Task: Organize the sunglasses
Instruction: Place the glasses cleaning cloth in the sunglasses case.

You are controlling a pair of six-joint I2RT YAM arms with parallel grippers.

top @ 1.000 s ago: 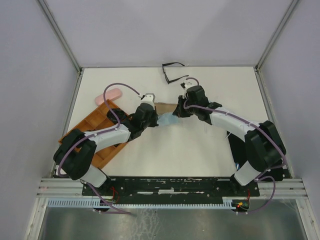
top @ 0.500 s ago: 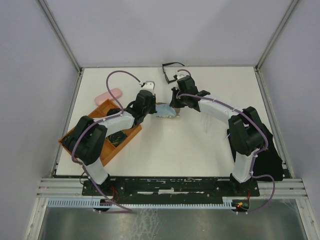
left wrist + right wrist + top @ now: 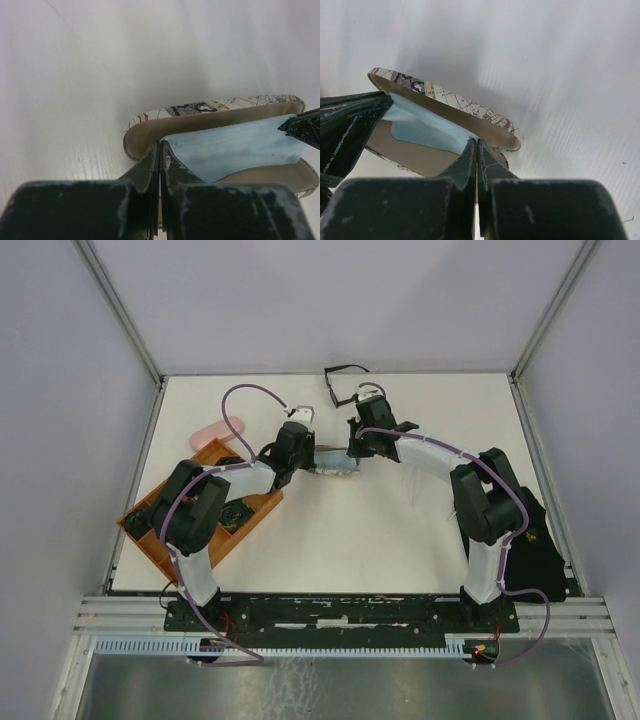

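Thin black sunglasses [image 3: 331, 390] lie just beyond right gripper [image 3: 476, 145], apart from it; right gripper clamped on one corner of light-blue cloth [image 3: 235, 145], left gripper [image 3: 159, 147] clamped on opposite corner; cloth stretched over open patterned case [image 3: 200, 116] below both

One pair of sunglasses [image 3: 333, 392] is lying at the far edge of the table [image 3: 400, 540] — thin black frame, slim arms sticking open. Something dark, maybe another pair [image 3: 236, 514], is sitting inside the orange tray [image 3: 145, 530] on the left.
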